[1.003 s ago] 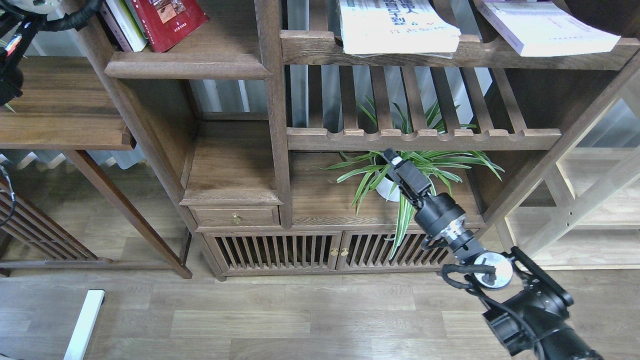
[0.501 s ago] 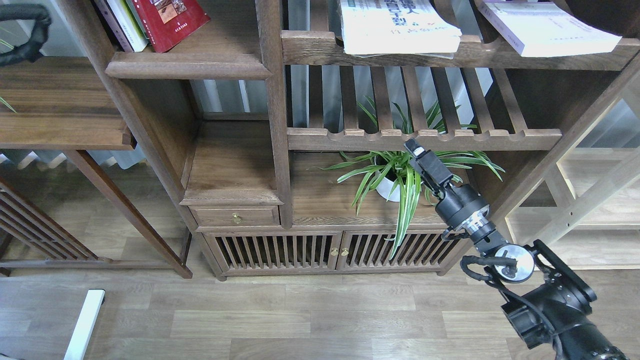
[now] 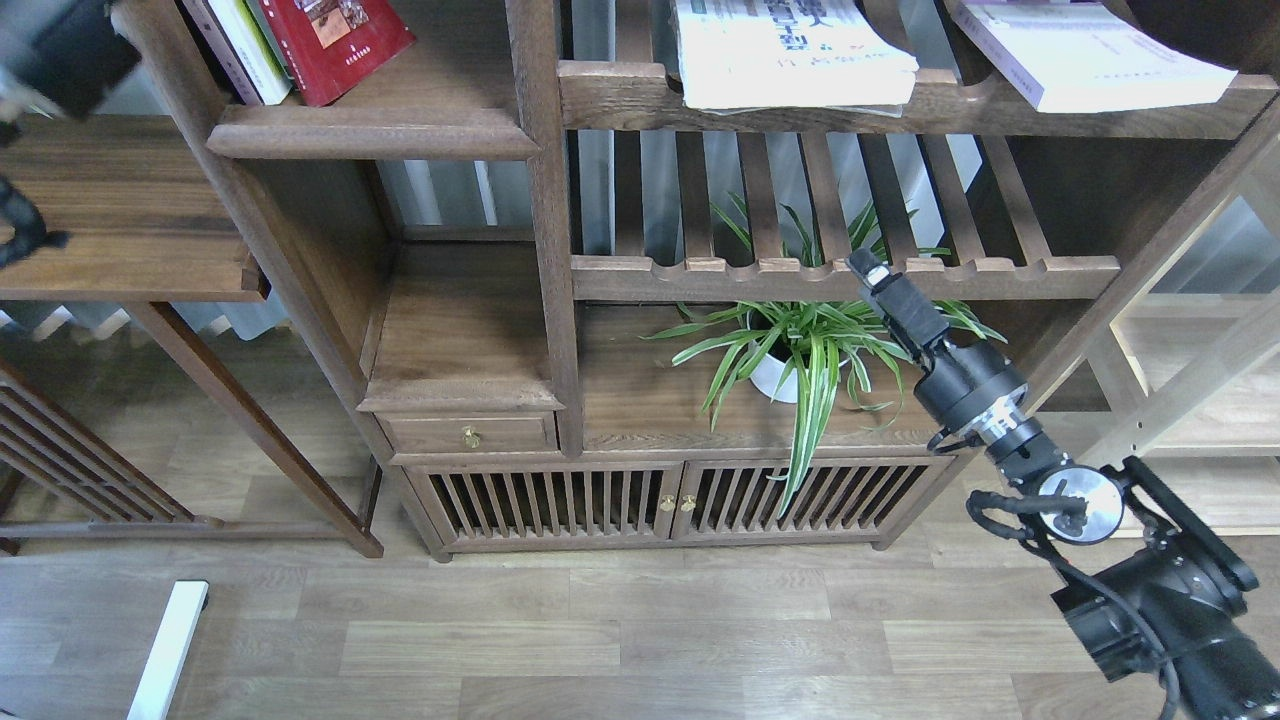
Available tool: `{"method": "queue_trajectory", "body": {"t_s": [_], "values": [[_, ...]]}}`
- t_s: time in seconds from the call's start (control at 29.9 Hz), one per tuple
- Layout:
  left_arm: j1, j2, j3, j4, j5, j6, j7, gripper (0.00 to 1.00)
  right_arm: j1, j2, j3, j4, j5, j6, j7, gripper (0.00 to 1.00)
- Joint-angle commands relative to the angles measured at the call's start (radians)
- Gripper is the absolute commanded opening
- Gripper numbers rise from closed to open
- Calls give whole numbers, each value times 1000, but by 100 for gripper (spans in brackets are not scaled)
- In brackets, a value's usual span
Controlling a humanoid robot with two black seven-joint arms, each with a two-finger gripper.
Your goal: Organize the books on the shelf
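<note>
The thin red book [image 3: 340, 35] leans at the top left on the solid dark shelf [image 3: 370, 133], beside other upright books [image 3: 245, 40]. The large white book with blue characters [image 3: 790, 50] lies on the upper slatted rack. The pale lavender-white book [image 3: 1085, 55] lies to its right on the same rack. My right gripper [image 3: 868, 266] points up at the scalloped rail of the lower rack and holds nothing; its fingers cannot be told apart. My left arm [image 3: 65, 50] is a dark blur at the top left corner, and its fingers do not show clearly.
A spider plant in a white pot [image 3: 775, 378] stands under the lower slatted rack [image 3: 700, 268], just left of my right arm. A small drawer [image 3: 470, 435] and slatted cabinet doors [image 3: 560, 500] sit below. A side table [image 3: 130, 210] is at left, a pale wooden frame [image 3: 1180, 400] at right.
My right gripper has moved up and to the right, from in front of the plant to the scalloped rail. My left arm has shifted at the top left and is now blurred.
</note>
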Motion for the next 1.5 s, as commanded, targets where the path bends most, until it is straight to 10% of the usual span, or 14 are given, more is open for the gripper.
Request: {"method": "queue_trajectory", "body": {"t_s": [0.0, 0.13, 0.57, 1.07, 1.47], "values": [[85, -13, -1, 1, -72, -1, -3, 42, -13, -41, 4, 7, -1, 0, -2, 98], [155, -94, -6, -2, -121, -1, -5, 59, -13, -71, 39, 14, 2, 0, -2, 98], [391, -295, 0, -89, -228, -1, -26, 57, -63, -133, 53, 65, 69, 0, -8, 97], [402, -469, 52, -84, -227, -1, -25, 58, -65, -229, 98, 131, 306, 0, -22, 96], [495, -553, 94, -81, -216, -1, -23, 85, -45, -239, 152, 132, 422, -42, -22, 94]]}}
